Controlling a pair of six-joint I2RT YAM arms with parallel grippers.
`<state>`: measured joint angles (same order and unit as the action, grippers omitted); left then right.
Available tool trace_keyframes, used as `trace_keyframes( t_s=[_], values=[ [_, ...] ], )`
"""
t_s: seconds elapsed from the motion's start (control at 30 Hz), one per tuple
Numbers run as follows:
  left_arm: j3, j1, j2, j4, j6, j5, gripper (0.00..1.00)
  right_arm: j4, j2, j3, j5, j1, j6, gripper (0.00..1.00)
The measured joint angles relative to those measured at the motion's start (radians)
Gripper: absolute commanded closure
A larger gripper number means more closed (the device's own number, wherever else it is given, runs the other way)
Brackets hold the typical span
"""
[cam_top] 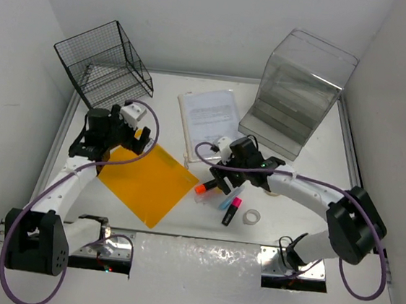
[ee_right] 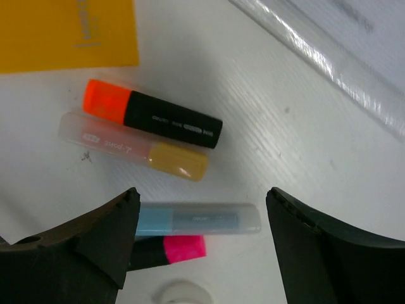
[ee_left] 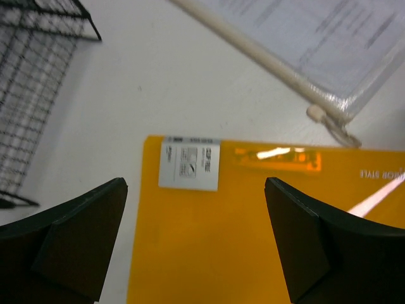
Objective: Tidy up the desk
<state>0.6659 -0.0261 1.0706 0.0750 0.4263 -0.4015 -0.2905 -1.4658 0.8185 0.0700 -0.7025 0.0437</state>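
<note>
The desk [cam_top: 317, 171] is a white tabletop with metal rails. An orange folder [cam_top: 147, 183] lies on its left half. My left gripper [cam_top: 140, 140] hangs open over the folder's far corner, its jaws spread to either side of the white label [ee_left: 188, 163], left gripper [ee_left: 195, 185] holding nothing. My right gripper [cam_top: 221, 186] stands open above a cluster of highlighters. Below the right gripper [ee_right: 202, 193] lies the blue highlighter [ee_right: 196, 219], with the pink one [ee_right: 171, 249] beside it; the orange highlighter [ee_right: 155, 114] and yellow one [ee_right: 133, 149] lie further off.
A black wire rack [cam_top: 107, 63] stands at the back left and a clear plastic drawer box [cam_top: 296, 93] at the back right. Papers in a clear sleeve [cam_top: 210, 116] lie mid-back. A small white tape roll [cam_top: 252, 217] sits near the highlighters.
</note>
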Motion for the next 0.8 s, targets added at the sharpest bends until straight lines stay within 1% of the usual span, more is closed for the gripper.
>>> trace_keyframes(
  t_s=[0.13,0.2,0.27,0.43,0.57,0.73,0.8],
  values=[
    [-0.066,0.0,-0.014,0.074,0.018,0.039,0.11,0.094,0.104,-0.126,-0.098,0.0,-0.335,0.24],
    [-0.086,0.0,-0.018,0.107,0.022,0.052,0.11,0.151,0.187,-0.235,-0.167,0.0,-0.499,0.24],
    [-0.091,0.0,-0.024,0.12,0.026,0.061,0.11,0.188,0.227,-0.302,-0.232,0.0,-0.636,0.25],
    [-0.091,0.0,-0.039,0.118,0.039,0.069,0.11,0.204,0.239,-0.346,-0.34,0.001,-0.886,0.26],
    [-0.097,0.0,-0.039,0.114,0.044,0.069,0.11,0.205,0.22,-0.345,-0.388,0.0,-0.986,0.29],
    [-0.106,0.0,-0.039,0.112,0.046,0.068,0.11,0.162,0.125,-0.288,-0.401,0.0,-1.017,0.33],
    [-0.107,0.0,-0.039,0.111,0.048,0.068,0.11,0.154,0.097,-0.269,-0.398,0.0,-1.02,0.37]
  ],
)
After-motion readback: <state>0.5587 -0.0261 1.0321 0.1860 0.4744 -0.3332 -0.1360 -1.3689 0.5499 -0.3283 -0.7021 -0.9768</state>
